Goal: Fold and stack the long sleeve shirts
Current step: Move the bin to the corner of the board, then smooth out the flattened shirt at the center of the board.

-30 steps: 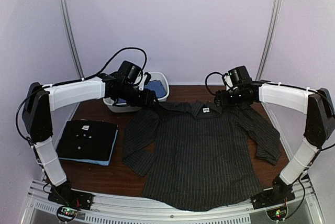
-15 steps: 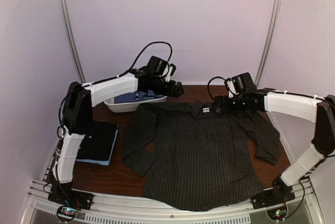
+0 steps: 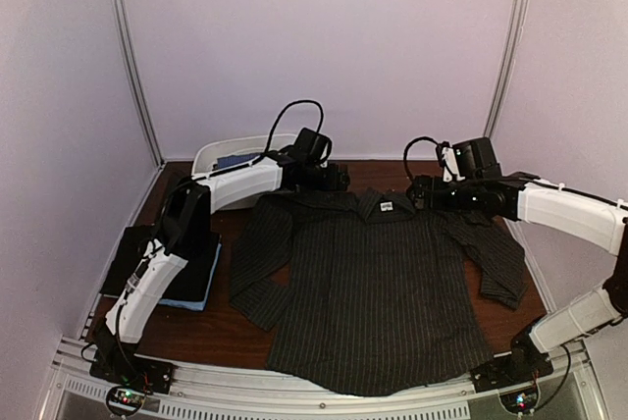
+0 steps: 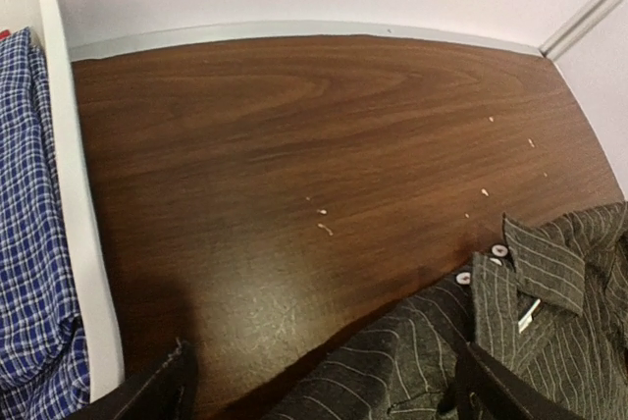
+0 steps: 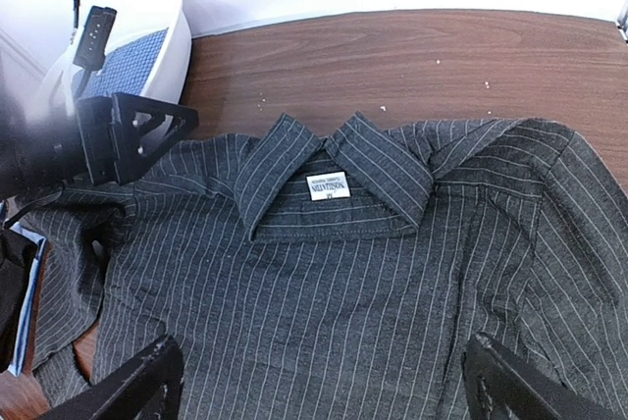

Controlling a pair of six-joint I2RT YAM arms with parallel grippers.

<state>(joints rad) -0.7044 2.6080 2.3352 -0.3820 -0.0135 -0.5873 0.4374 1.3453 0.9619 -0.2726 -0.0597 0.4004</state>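
Hovering my left gripper (image 3: 339,178) and right gripper (image 3: 417,194) wide open and empty either side of the collar (image 3: 385,203) at the far edge of the charcoal pinstriped shirt (image 3: 378,288), spread flat mid-table, presumably so it's ready for folding.

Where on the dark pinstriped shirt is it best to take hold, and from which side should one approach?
Probably at the shoulder edges on either side of the collar, coming down from above at the far side. The pinstriped shirt lies spread flat, so only its edges offer cloth to pinch.
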